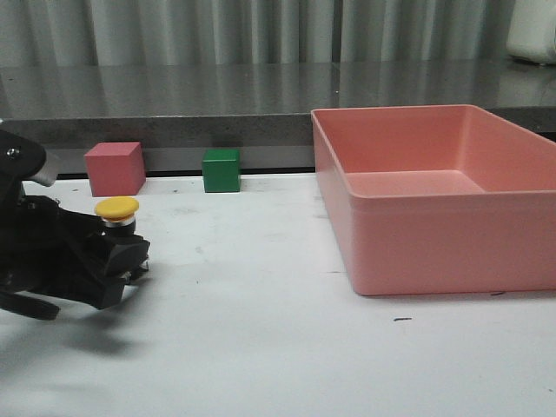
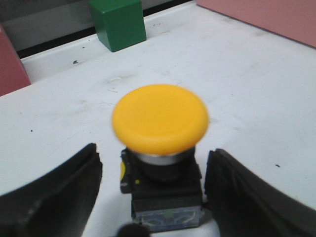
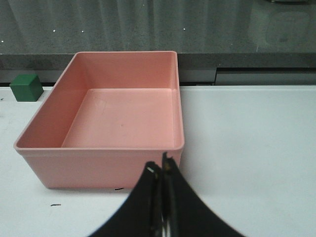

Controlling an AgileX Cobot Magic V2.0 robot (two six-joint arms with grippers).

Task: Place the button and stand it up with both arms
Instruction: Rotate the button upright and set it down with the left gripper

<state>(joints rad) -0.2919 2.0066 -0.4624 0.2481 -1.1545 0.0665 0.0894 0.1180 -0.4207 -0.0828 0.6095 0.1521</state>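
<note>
While the two arms sit apart, the scene reads as follows.

Button: small push-button [image 1: 117,211] with a yellow mushroom cap, silver collar and black blocky body, upright at the left edge of the front view, cap uppermost; the left wrist view [image 2: 160,148] shows it large at centre, standing on the white worktop [image 1: 261,330].

Left tool: black clawed tool [image 1: 104,261] at lower left of the front view, jaws spread; its dark fingers [image 2: 54,197] flank the button's body with white gaps showing on both sides, so it does not clamp the button.

Right tool: black tool [image 3: 162,170] at bottom centre of the right wrist view, its two tips pressed together with nothing between them; not seen in the front view.

Tray: large pink plastic rectangular bin [image 1: 417,248], right half of the front view, on the worktop.

Cubes: pink cube [image 1: 114,168] and green cube [image 1: 221,169] at upper left of the front view, along the worktop's far edge, well apart from each other.
</note>
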